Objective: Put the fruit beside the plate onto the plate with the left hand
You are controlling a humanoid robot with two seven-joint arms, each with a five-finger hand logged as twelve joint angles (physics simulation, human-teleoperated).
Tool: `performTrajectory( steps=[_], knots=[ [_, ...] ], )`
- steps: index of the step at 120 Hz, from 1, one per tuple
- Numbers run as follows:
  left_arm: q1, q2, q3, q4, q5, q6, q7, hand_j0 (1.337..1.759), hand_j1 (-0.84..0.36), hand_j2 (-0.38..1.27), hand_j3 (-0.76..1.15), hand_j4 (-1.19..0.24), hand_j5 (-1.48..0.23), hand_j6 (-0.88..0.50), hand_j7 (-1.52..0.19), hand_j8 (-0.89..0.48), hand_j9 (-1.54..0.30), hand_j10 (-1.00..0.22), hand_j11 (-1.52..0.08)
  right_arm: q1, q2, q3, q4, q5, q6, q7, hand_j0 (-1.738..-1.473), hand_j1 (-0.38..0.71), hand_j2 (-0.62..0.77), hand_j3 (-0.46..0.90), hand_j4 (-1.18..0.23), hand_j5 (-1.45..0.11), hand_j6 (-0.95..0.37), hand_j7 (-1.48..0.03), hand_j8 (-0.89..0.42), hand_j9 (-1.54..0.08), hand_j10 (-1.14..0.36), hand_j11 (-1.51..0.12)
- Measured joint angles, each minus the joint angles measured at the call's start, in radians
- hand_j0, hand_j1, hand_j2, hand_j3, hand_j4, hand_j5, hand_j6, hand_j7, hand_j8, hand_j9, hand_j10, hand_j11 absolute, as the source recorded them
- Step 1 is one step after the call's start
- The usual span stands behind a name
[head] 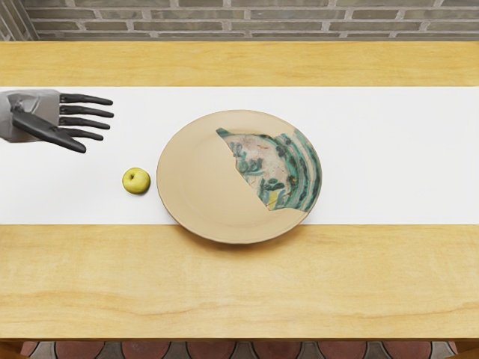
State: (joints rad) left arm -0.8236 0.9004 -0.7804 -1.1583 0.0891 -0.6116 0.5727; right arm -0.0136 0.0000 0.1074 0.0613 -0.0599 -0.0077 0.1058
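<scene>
The small yellow-green fruit [136, 180] rests on the white runner [389, 149] just off the plate's [202, 179] nine o'clock edge, not touching it. At ten o'clock from the fruit the left hand [56, 120] hovers, fingers spread, empty, likely poised to reach down. No writing shows on the counter [239, 284]

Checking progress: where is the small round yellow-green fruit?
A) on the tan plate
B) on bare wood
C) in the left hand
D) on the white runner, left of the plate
D: the small round yellow-green fruit lies on the white runner just left of the tan plate, apart from the open left hand.
</scene>
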Motion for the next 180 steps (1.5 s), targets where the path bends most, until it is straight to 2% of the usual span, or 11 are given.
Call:
performTrajectory(
  steps=[42,56,74,80,91,97,110,117,143,154,180],
  knots=[
    [-0.002,0.044,0.000,-0.004,0.012,0.000,0.004,1.658,0.05,0.05,0.00,-0.25,-0.32,-0.25,-0.32,-0.25,-0.32,-0.25,-0.32,-0.040,0.000,0.000,0.001,0.000,0.001,-0.010,-1.658,-0.30,-0.01,0.00,-0.04,-0.05,-0.04,-0.05,-0.04,-0.05,-0.04,-0.05],
    [-0.019,0.060,0.036,-0.081,0.116,0.000,0.005,1.658,0.05,0.05,0.00,-0.25,-0.32,-0.25,-0.32,-0.25,-0.32,-0.25,-0.32,-0.042,0.000,0.000,0.002,0.000,0.002,-0.010,-1.658,-0.30,-0.01,0.00,-0.04,-0.05,-0.04,-0.05,-0.04,-0.05,-0.04,-0.05],
    [-0.218,0.215,0.280,-0.256,0.184,0.027,0.001,1.658,0.05,0.05,0.00,-0.25,-0.32,-0.25,-0.32,-0.25,-0.32,-0.25,-0.32,-0.043,0.000,0.000,0.002,0.000,0.002,-0.011,-1.658,-0.30,-0.01,0.00,-0.04,-0.05,-0.04,-0.05,-0.04,-0.05,-0.04,-0.05],
    [-0.275,0.216,0.359,-0.310,0.192,0.078,-0.001,1.658,0.05,0.05,0.00,-0.25,-0.32,-0.25,-0.32,-0.25,-0.32,-0.25,-0.32,-0.043,0.000,0.000,0.002,0.000,0.002,-0.011,-1.658,-0.30,-0.01,0.00,-0.04,-0.05,-0.04,-0.05,-0.04,-0.05,-0.04,-0.05],
    [-0.501,0.213,0.562,-0.397,0.200,0.234,-0.005,1.658,0.05,0.05,0.00,-0.25,-0.32,-0.25,-0.32,-0.25,-0.32,-0.25,-0.32,-0.043,0.000,0.000,0.002,0.000,0.002,-0.011,-1.658,-0.30,-0.01,0.00,-0.04,-0.05,-0.04,-0.05,-0.04,-0.05,-0.04,-0.05],
    [-0.575,0.207,0.676,-0.436,0.202,0.339,-0.007,1.658,0.05,0.05,0.00,-0.25,-0.32,-0.25,-0.32,-0.25,-0.32,-0.25,-0.32,-0.043,0.000,0.000,0.002,0.000,0.002,-0.011,-1.658,-0.30,-0.01,0.00,-0.04,-0.05,-0.04,-0.05,-0.04,-0.05,-0.04,-0.05],
    [-0.740,0.170,0.900,-0.493,0.204,0.513,-0.007,1.658,0.05,0.05,0.00,-0.25,-0.32,-0.25,-0.32,-0.25,-0.32,-0.25,-0.32,-0.043,0.000,0.000,0.002,0.000,0.002,-0.010,-1.658,-0.30,-0.01,0.00,-0.04,-0.05,-0.04,-0.05,-0.04,-0.05,-0.04,-0.05],
    [-0.874,0.113,1.034,-0.516,0.200,0.588,-0.006,1.658,0.05,0.05,0.00,-0.25,-0.32,-0.25,-0.32,-0.25,-0.32,-0.25,-0.32,-0.043,0.000,0.000,0.002,0.000,0.002,-0.011,-1.658,-0.30,-0.01,0.00,-0.04,-0.05,-0.04,-0.05,-0.04,-0.05,-0.04,-0.05],
    [-0.928,-0.041,1.304,-0.568,0.192,0.891,-0.002,1.658,0.05,0.05,0.00,-0.25,-0.32,-0.25,-0.32,-0.25,-0.32,-0.25,-0.32,-0.043,0.000,0.000,0.002,0.000,0.002,-0.011,-1.658,-0.30,-0.01,0.00,-0.04,-0.05,-0.04,-0.05,-0.04,-0.05,-0.04,-0.05],
    [-0.979,-0.063,1.377,-0.573,0.192,0.994,0.005,1.658,0.05,0.05,0.00,-0.25,-0.32,-0.25,-0.32,-0.25,-0.32,-0.25,-0.32,-0.043,0.000,0.000,0.002,0.000,0.002,-0.011,-1.658,-0.30,-0.01,0.00,-0.04,-0.05,-0.04,-0.05,-0.04,-0.05,-0.04,-0.05],
    [-0.991,-0.213,1.493,-0.577,0.198,1.187,0.033,1.658,0.05,0.05,0.00,-0.25,-0.32,-0.25,-0.32,-0.25,-0.32,-0.25,-0.32,-0.043,0.000,0.000,0.002,0.000,0.002,-0.011,-1.658,-0.30,-0.01,0.00,-0.04,-0.05,-0.04,-0.05,-0.04,-0.05,-0.04,-0.05]
  ],
)
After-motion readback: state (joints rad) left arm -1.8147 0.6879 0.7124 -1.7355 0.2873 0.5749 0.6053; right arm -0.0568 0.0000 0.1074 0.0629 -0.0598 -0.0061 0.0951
